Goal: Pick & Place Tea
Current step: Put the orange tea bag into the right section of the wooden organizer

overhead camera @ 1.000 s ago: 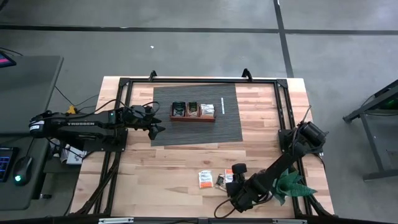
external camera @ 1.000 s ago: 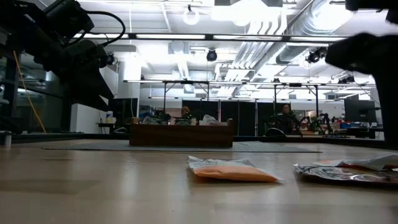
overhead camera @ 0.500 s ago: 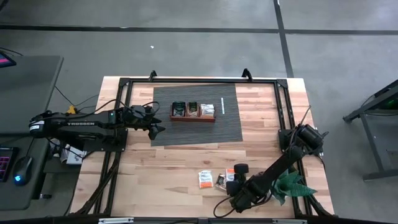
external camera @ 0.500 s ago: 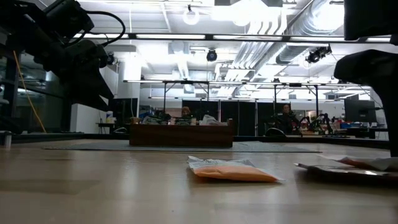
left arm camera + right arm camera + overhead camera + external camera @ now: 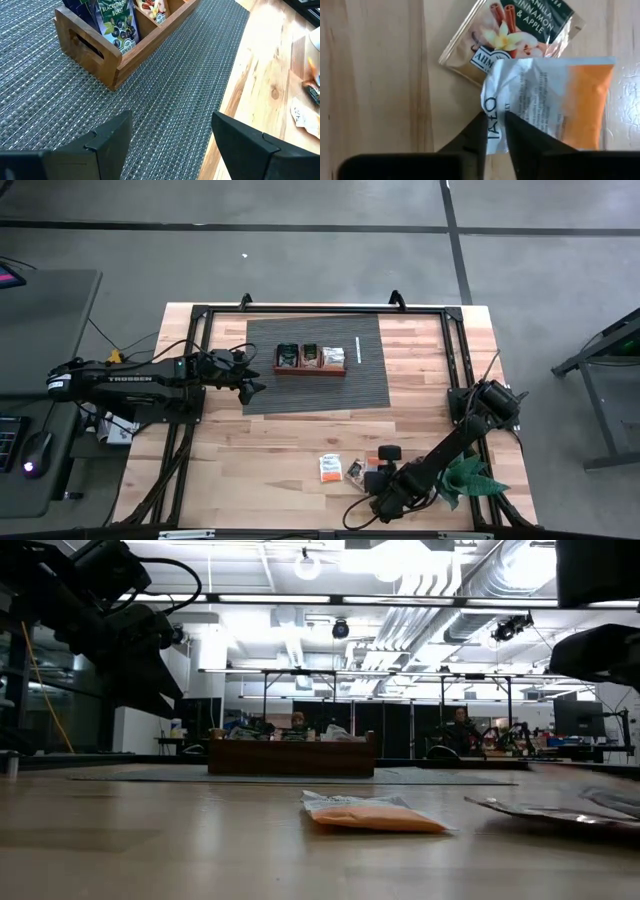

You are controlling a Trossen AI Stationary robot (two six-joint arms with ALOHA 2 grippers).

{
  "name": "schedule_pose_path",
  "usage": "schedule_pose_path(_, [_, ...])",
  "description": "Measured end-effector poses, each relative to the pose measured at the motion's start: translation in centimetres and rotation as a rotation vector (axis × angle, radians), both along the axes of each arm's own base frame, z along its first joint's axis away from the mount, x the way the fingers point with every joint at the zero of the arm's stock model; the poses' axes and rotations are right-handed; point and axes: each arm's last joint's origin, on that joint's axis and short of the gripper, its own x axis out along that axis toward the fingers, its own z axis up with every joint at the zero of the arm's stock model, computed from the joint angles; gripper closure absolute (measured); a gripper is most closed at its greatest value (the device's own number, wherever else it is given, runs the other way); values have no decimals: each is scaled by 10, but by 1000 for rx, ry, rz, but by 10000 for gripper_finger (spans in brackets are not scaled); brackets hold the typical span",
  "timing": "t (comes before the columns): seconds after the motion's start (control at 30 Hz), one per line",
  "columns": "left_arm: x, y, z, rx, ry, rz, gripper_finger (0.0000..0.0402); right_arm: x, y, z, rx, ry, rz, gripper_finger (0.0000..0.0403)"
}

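Observation:
My right gripper (image 5: 373,472) is low over the table's near edge, closing on an orange-and-white tea sachet (image 5: 555,100). That sachet overlaps a beige vanilla-cinnamon sachet (image 5: 515,35) lying flat on the wood. Another orange-and-white sachet (image 5: 329,467) lies flat just to their left, also seen in the low view (image 5: 375,813). The wooden tray (image 5: 310,358) stands on the grey mat with sachets upright in its compartments (image 5: 117,22). My left gripper (image 5: 255,387) hovers open over the mat, left of the tray. My right gripper is closing on the orange-and-white sachet's white end (image 5: 492,107) between its two fingertips, coming from above. The orange end (image 5: 585,100) reaches away from the fingers over bare wood. Whether the sachet is clear of the table I cannot tell.
A grey woven mat (image 5: 310,390) covers the far middle of the table. Black frame rails (image 5: 455,360) run along both sides. A green plastic piece (image 5: 470,475) sits at the near right corner. Bare wood lies between the mat and the sachets.
My right gripper has come down a little and is closing on the orange-and-white sachet. In the low view the sachets at the right look more raised than before. My left arm has kept still.

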Motion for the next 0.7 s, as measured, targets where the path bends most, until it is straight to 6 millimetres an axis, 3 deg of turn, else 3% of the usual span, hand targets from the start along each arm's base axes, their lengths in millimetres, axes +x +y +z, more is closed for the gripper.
schedule_pose_path(0.17, [0, 0, 0, 0, 0, 0, 131, -1, 0, 0, 10, 16, 11, 396])
schedule_pose_path(0.47, [1, -1, 1, -16, -12, -21, 131, 0, -14, 7, -53, 104, 26, 401])
schedule_pose_path(0.7, [5, 0, 7, -9, -92, -36, 131, 17, -23, 27, -96, 104, 136, 402])
